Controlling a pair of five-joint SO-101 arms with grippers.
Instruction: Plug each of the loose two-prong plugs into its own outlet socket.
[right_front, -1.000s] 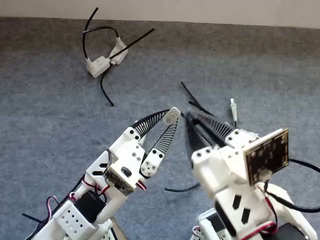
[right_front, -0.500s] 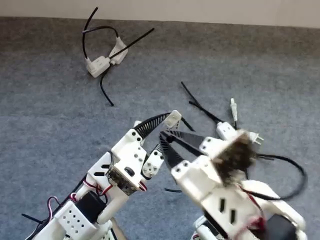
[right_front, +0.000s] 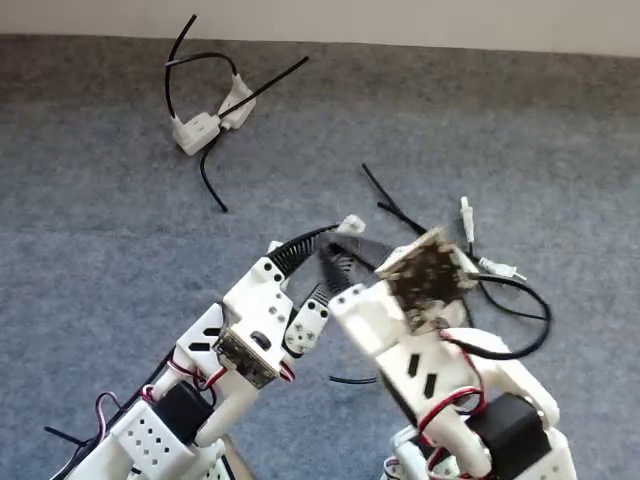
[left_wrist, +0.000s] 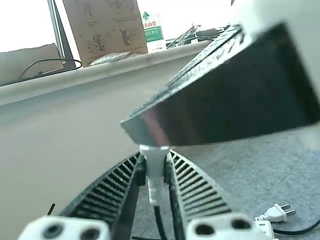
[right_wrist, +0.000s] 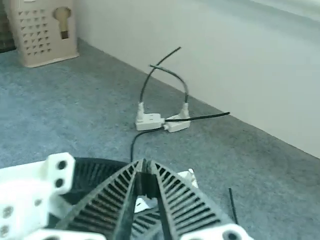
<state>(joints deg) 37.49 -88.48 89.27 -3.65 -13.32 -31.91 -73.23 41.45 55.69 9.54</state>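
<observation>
Far back on the left of the grey desk (right_front: 90, 230), close to the pale wall (right_front: 400, 20), lies a joined pair (right_front: 205, 125) of white cord ends. They are stuck together, and their black cords curl out around them. There is a lot of open grey desk between this pair and the arms.

The left arm (right_front: 215, 365) comes up from the bottom edge. The left gripper (right_front: 345, 232) is squeezed tight on a white cord end (left_wrist: 154, 180), and a black cord hangs down from it. I cannot tell if this end is a plug or a socket.

The right gripper (right_wrist: 142, 167) is just beside the left one, almost touching it. Its fingers (right_wrist: 170, 195) come together at the tips. I cannot tell if anything is pinched between them. The right arm (right_front: 430, 360) is big and near the bottom edge.

To the right lies a thin white plug (right_front: 466, 212). Near it is a two-prong plug (right_front: 497, 267) lying flat, with a black cord loop (right_front: 530, 320) bending around behind it. More open grey desk runs on to the right edge.
</observation>
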